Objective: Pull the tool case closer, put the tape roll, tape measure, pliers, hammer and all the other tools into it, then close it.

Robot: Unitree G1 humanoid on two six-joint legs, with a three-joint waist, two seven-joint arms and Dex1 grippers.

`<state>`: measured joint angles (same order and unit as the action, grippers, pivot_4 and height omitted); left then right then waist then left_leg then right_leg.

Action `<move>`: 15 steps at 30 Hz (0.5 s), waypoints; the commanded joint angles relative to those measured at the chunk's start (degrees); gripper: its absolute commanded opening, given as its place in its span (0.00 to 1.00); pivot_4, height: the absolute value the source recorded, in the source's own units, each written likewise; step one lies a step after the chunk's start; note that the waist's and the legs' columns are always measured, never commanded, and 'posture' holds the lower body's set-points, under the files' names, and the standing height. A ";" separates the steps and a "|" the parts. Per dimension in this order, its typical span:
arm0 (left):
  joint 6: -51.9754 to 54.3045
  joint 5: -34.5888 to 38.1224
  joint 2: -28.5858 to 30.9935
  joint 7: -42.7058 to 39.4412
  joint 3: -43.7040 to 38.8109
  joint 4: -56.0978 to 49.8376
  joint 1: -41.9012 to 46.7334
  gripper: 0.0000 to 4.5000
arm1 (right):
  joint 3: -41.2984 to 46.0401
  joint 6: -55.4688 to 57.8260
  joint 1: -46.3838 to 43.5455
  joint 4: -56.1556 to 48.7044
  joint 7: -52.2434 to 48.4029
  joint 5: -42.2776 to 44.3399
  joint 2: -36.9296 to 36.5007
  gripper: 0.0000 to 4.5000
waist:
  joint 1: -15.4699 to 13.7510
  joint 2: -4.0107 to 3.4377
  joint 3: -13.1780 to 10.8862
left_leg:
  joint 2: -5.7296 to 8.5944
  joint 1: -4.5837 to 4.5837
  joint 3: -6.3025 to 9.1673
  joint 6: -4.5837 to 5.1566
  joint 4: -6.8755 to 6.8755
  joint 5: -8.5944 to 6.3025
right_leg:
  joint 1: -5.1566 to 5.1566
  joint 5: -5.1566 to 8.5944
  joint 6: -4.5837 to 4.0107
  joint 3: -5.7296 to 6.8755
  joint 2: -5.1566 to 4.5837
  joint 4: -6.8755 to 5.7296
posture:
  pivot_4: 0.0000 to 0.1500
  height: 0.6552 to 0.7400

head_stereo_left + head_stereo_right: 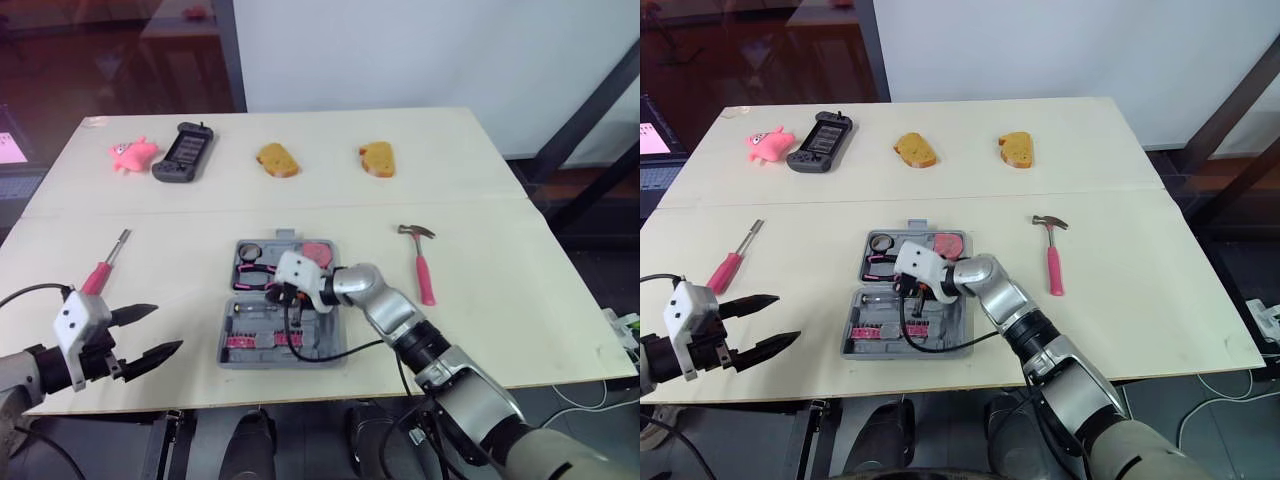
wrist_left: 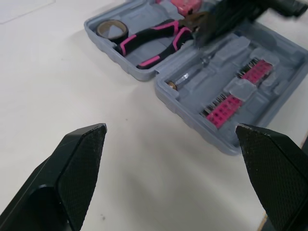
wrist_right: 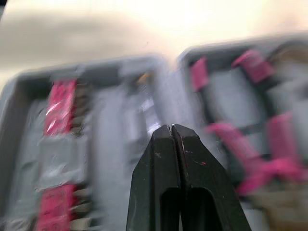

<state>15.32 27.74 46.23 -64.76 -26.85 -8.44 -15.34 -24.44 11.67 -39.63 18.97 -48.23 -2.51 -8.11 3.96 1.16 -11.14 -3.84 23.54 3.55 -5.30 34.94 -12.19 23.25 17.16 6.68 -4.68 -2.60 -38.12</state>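
Observation:
The grey tool case [image 1: 232, 345] lies open at the table's front middle. A tape roll [image 1: 248, 250], pink-handled pliers [image 1: 250, 275] and a pink tape measure [image 1: 318, 250] sit in its far half, bit racks in the near half. My right gripper [image 1: 279, 296] hovers over the case's middle with its fingers [image 3: 172, 139] pressed shut on nothing. The hammer [image 1: 422, 262] lies on the table right of the case. A pink-handled screwdriver [image 1: 105, 265] lies to the left. My left gripper [image 1: 155, 335] is open near the front left edge, pointing at the case [image 2: 192, 96].
Along the far side lie a pink toy [image 1: 132, 153], a dark handheld game console [image 1: 184, 152] and two bread pieces [image 1: 277, 159] [image 1: 378, 158]. A black cable loops over the case's near half. The table's front edge is just below the case.

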 commanded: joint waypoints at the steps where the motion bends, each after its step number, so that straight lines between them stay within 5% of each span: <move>1: -1.19 0.48 1.32 -1.11 -0.46 0.85 1.21 1.00 | 3.35 -4.05 0.86 -7.69 0.12 0.98 -2.85 0.01 | 0.00 0.02 0.01 | 0.00 0.00 0.00 0.00 0.00 0.00 | -0.01 0.00 0.00 0.00 0.00 0.01 | 1.00 1.00; 5: -3.59 -0.91 2.95 -2.44 0.04 5.66 4.44 1.00 | 6.33 -3.44 1.79 -10.51 -7.26 1.90 -14.77 0.01 | -0.53 -0.03 -0.02 | 0.01 0.00 0.00 0.00 0.00 0.00 | -0.04 0.00 0.00 0.00 -0.02 0.04 | 1.00 1.00; 8: -6.74 -3.38 4.81 -2.95 0.93 11.74 7.96 1.00 | 11.81 -2.56 5.21 -12.73 -11.58 7.65 -21.53 0.15 | -0.82 0.00 -0.02 | 0.03 0.00 -0.02 0.00 0.04 0.00 | -0.05 0.04 -0.07 -0.01 -0.03 0.06 | 1.00 1.00; 15: -15.57 -7.90 9.34 -5.76 2.06 29.13 13.60 1.00 | 25.93 -1.94 19.92 -16.92 -12.88 14.42 -33.66 0.89 | -0.84 -0.02 -0.03 | 0.02 -0.01 -0.05 0.01 -0.02 0.00 | -0.02 0.02 -0.01 -0.04 -0.02 0.06 | 1.00 1.00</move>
<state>2.26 20.47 54.32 -69.93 -23.71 18.60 -2.24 -2.71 9.79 -20.62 4.83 -61.23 9.33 -40.58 3.12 1.14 -11.17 -3.82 23.54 3.48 -5.29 34.92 -12.20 23.23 17.18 6.68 -4.73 -2.63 -38.06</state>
